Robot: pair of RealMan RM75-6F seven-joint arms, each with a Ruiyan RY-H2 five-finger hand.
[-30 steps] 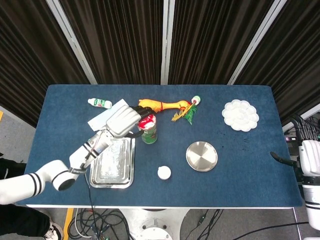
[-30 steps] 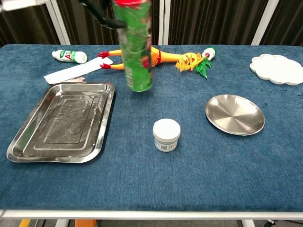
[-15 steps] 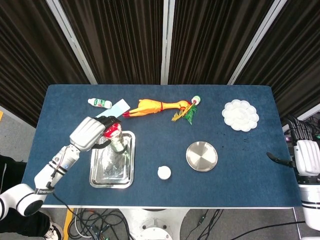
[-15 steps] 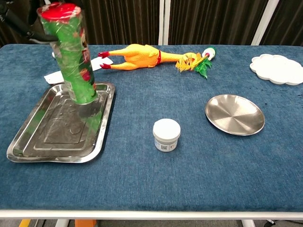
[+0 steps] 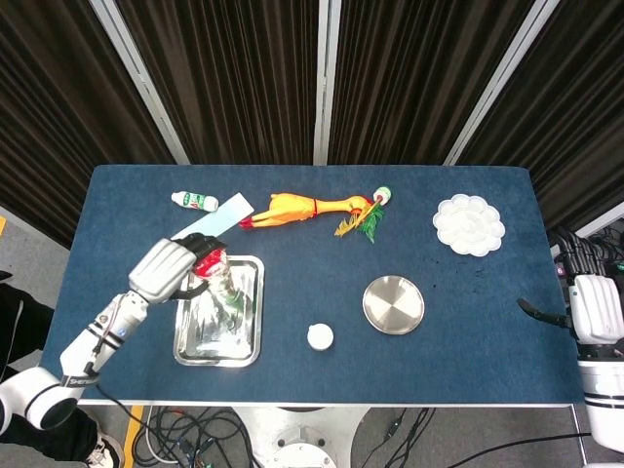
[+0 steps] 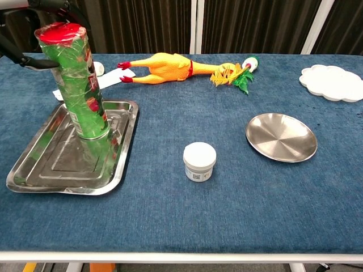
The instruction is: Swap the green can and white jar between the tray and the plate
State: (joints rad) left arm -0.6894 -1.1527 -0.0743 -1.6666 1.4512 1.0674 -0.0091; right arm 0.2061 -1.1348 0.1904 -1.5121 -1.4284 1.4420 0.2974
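The green can (image 5: 224,291) (image 6: 81,93) with a red lid stands slightly tilted, its base on the steel tray (image 5: 247,336) (image 6: 42,170) at the left. My left hand (image 5: 164,269) is opening to let go of the can near its top; in the chest view only its dark fingers (image 6: 22,58) show beside the lid. The white jar (image 5: 319,337) (image 6: 199,161) stands on the blue cloth between the tray and the round steel plate (image 5: 393,304) (image 6: 281,136), which has nothing on it. Off the table's right edge, my right hand (image 5: 583,302) holds nothing, its fingers apart.
A yellow rubber chicken (image 5: 302,208) (image 6: 170,66) and a green-leafed toy (image 5: 369,216) (image 6: 241,72) lie at the back. A small white bottle (image 5: 195,201) and a paper strip (image 5: 210,222) lie behind the tray. A white flower-shaped dish (image 5: 469,224) (image 6: 333,82) sits back right.
My left hand has carried the green can leftward from the table's middle to over the tray and lowered it until its base meets the tray. The right hand has hardly moved.
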